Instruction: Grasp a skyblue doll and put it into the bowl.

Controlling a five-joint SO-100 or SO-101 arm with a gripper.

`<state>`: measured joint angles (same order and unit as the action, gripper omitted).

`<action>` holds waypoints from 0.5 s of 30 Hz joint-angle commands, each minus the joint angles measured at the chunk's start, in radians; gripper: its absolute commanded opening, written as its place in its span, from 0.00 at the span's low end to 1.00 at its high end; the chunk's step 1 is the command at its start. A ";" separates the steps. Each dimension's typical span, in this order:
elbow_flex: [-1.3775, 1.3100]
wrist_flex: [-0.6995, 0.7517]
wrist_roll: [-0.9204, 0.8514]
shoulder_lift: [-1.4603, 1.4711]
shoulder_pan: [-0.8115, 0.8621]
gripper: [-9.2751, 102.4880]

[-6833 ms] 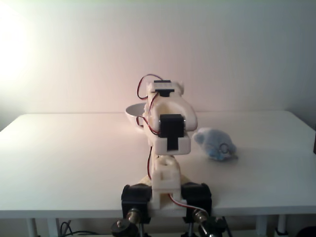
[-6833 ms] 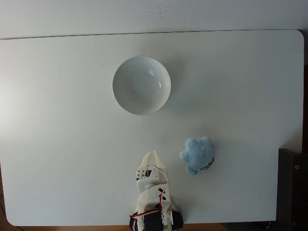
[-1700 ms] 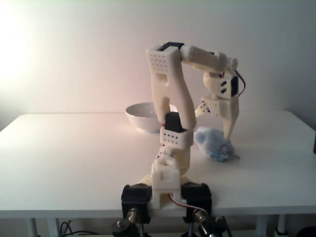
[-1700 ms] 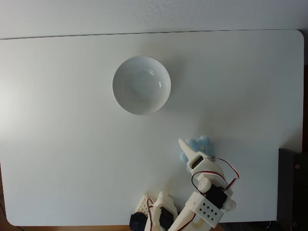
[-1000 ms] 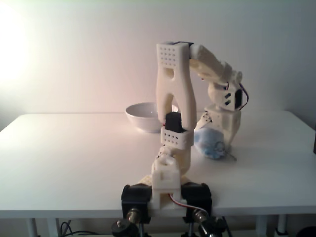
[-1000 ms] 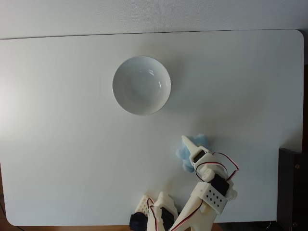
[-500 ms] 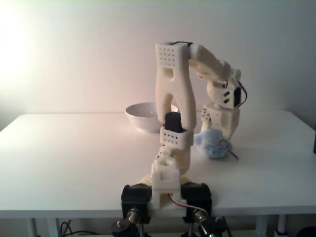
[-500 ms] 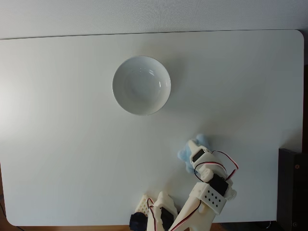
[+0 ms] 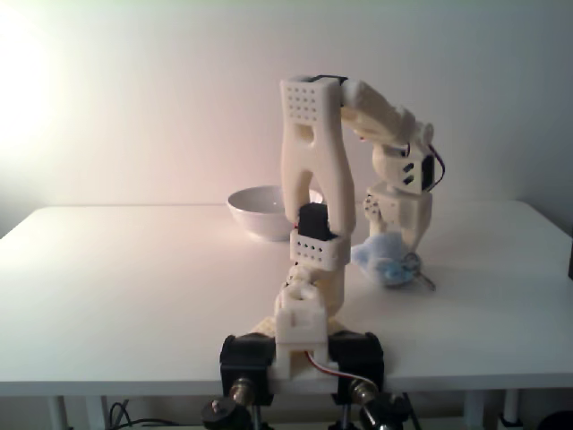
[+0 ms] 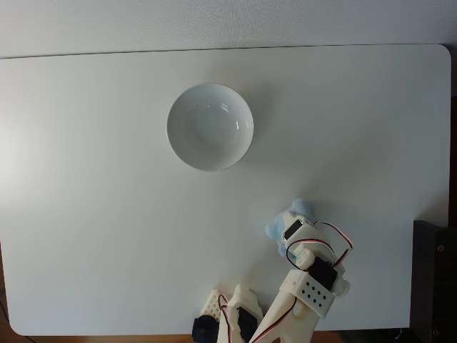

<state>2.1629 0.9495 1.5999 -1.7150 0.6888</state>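
lifting the doll clear before it is carried to the bowl

the table [image 10: 93, 214] is wide and bare, and the bowl [image 10: 210, 126] sits well apart, up and left in the top-down fixed view. the doll [image 9: 387, 258] is pinched in the gripper [image 10: 285, 227], jaws narrowed on its fluff. a straight rise is judged best, so the dangling clasp [image 9: 414, 266] is not dragged or snagged.

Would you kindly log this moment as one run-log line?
phase: grasp | pincer: shut on fluffy pale-blue plush doll | glossy white round bowl: empty | white table
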 commanded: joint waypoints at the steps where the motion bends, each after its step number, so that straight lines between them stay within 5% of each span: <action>1: -0.021 -0.015 0.006 -0.064 -0.026 0.08; 15: -0.021 -0.146 0.006 -0.388 -0.138 0.09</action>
<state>2.1660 0.8207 1.6030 -2.0080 0.5814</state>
